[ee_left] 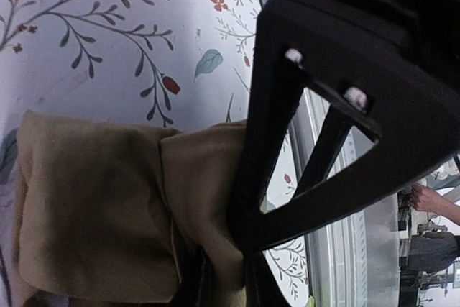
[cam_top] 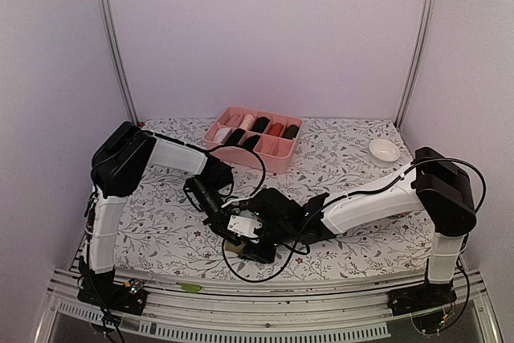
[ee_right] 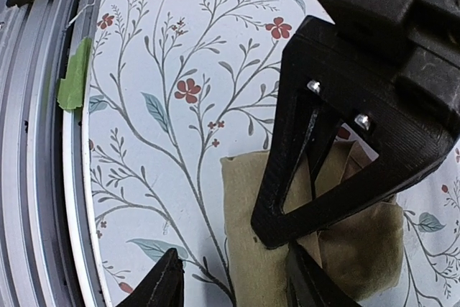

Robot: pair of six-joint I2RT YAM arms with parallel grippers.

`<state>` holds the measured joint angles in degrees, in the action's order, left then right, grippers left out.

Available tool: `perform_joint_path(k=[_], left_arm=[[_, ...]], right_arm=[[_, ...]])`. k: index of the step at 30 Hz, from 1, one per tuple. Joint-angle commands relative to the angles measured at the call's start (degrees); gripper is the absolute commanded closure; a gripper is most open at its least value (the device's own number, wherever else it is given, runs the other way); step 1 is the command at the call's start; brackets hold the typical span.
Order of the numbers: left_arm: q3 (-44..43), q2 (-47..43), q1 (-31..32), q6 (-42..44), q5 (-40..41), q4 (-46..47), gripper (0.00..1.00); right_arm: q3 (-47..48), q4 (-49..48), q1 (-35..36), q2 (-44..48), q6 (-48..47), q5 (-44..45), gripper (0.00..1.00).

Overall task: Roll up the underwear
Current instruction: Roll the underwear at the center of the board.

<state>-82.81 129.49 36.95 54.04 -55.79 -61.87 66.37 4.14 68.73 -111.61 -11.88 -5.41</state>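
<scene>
My left gripper (ee_left: 228, 278) pinches the olive underwear (ee_left: 93, 206) on the floral cloth (ee_left: 86, 48), while my right gripper (ee_right: 233, 282) stands parted, straddling the fabric's edge.

The underwear (ee_left: 93, 206) lies before the box (cam_top: 277, 165).

Pale lilac walls (cam_top: 265, 30) and metal corner posts (cam_top: 112, 38) enclose a table (cam_top: 161, 234) covered in floral cloth.
</scene>
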Motion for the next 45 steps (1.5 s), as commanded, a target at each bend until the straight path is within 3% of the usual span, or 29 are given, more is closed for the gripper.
perform_joint_path(k=[1,10,21,23,26,28,29,34,39,45], left_arm=[[-0.02,2.74,-1.44,1.22,7.09,0.44,1.0],[-0.69,2.95,-1.42,1.33,7.46,-0.1,1.0],[-0.08,2.75,-1.67,0.32,6.24,1.07,1.0],[0.35,2.18,-1.62,-0.08,6.38,1.72,1.0],[0.94,1.31,-1.72,-0.66,6.35,2.74,0.96],[1.37,-0.12,-1.91,-1.15,6.03,3.45,0.88],[1.69,-1.36,-2.2,-1.54,5.71,4.21,0.84],[8.14,-13.78,-6.32,-6.68,4.42,13.96,0.57],[21.17,-33.34,-12.11,-14.62,8.54,32.92,0.52],[38.34,-53.76,-11.24,-11.49,14.76,46.12,0.49]], right_arm=[[-0.62,3.74,0.31,-3.18,-2.17,4.37,0.51],[-3.2,4.92,0.28,6.42,-1.66,8.58,0.47],[0.23,4.01,0.27,-2.48,-4.65,6.28,0.49],[0.36,4.03,0.33,-3.44,-4.45,5.6,0.56],[-0.02,4.27,0.34,-2.91,-3.99,4.19,0.81],[-0.74,4.34,0.18,-2.07,-3.62,3.06,0.99],[-1.14,4.42,-0.01,-1.65,-3.53,2.2,1.0],[-2.09,5.39,-2.43,-0.1,-0.2,-7.48,1.0],[-1.74,4.76,-7.04,-0.94,6.17,-21.64,1.0],[1.56,3.88,-13.75,-8.88,17.68,-43.99,1.0]])
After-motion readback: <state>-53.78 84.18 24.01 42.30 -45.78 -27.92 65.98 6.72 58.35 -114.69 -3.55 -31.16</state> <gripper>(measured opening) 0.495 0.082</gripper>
